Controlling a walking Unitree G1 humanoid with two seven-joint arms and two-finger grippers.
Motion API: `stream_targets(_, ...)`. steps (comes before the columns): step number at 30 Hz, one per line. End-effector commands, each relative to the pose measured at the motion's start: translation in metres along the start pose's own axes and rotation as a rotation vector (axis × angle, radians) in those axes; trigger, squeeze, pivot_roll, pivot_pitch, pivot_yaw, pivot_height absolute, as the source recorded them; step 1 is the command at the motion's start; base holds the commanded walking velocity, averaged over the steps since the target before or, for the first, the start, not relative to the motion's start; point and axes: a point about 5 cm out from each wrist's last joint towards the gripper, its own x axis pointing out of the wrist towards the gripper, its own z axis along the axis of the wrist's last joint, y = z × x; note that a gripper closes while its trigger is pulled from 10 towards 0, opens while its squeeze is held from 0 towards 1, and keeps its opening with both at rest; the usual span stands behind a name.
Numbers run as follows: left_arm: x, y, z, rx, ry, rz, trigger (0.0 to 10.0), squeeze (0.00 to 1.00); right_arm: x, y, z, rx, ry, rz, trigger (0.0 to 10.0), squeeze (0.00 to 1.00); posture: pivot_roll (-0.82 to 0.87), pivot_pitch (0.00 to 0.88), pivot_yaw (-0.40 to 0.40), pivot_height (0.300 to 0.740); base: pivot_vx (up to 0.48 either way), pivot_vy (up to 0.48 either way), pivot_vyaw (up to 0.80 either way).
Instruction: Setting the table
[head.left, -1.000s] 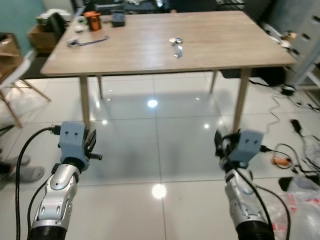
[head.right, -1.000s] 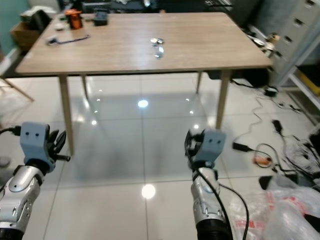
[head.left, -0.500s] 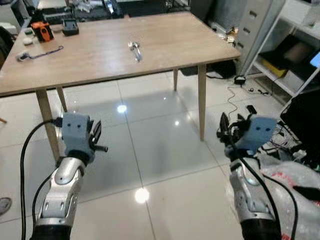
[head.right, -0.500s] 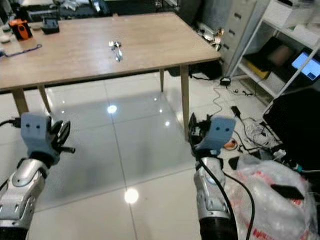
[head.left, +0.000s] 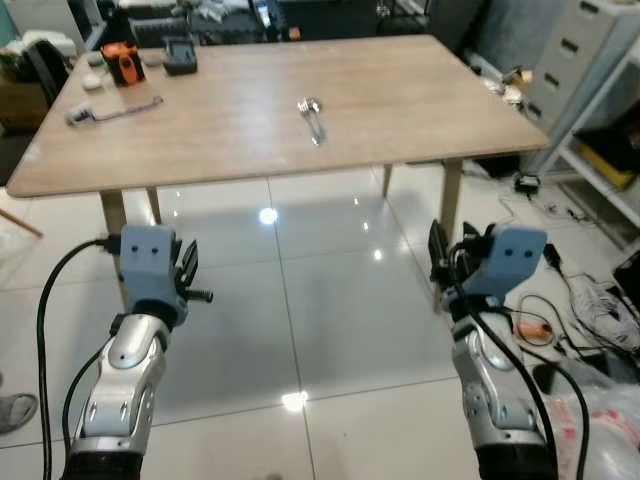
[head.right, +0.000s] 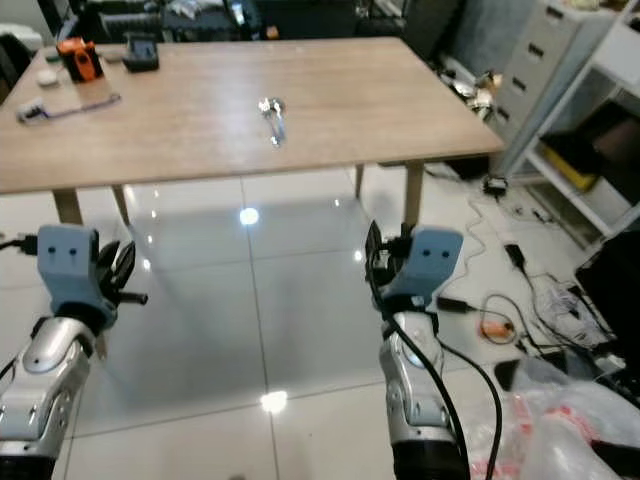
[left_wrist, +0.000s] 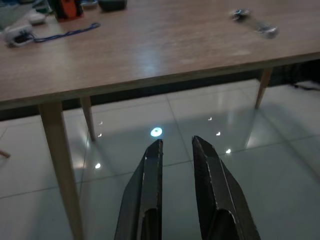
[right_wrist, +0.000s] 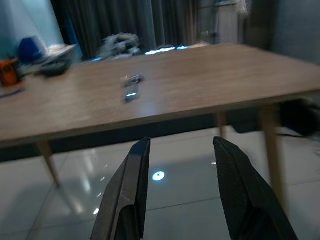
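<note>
Standing ahead on a glossy tile floor (head.left: 330, 300) is a wooden table (head.left: 230, 120), with 2 pieces of cutlery (head.left: 312, 112) lying touching near its middle, slightly toward the right. At its far left corner sit an orange object (head.left: 123, 63), a black box (head.left: 180, 54) and a blue cord (head.left: 115, 111). The left gripper (left_wrist: 176, 150) and right gripper (right_wrist: 180, 150) hang low before the near edge, well apart from the table, each with 2 fingers parted and holding nothing. Cables (head.left: 560, 300) lie on the floor at right.

Right tool raised, both slightly parted
</note>
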Motion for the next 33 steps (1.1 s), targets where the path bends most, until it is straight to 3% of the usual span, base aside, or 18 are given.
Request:
stream_targets(1, -0.001, 0.0, -0.002, 0.005, 0.014, 0.0, 10.0, 0.0, -0.003, -0.006, -0.003, -0.002, 0.021, -0.023, 10.0, 0.0, 0.04, 0.045, 0.072, 0.74, 0.48, 0.0, 0.0)
stream_targets(17, -0.001, 0.0, -0.002, 0.006, 0.018, -0.003, 10.0, 0.0, -0.001, -0.007, -0.003, -0.012, 0.036, -0.027, 10.0, 0.0, 0.05, 0.033, 0.073, 0.74, 0.48, 0.0, -0.49)
stream_targets(27, -0.001, 0.001, -0.002, 0.009, 0.016, 0.003, 10.0, 0.0, 0.004, 0.008, 0.003, -0.022, 0.022, 0.067, 10.0, 0.0, 0.06, 0.027, 0.07, 0.74, 0.48, 0.0, 0.0)
stream_targets(33, -0.001, 0.001, -0.001, 0.009, 0.012, 0.004, 10.0, 0.0, 0.003, 0.023, 0.004, -0.041, 0.042, 0.183, 10.0, 0.0, 0.06, 0.031, 0.07, 0.74, 0.48, 0.0, 0.0)
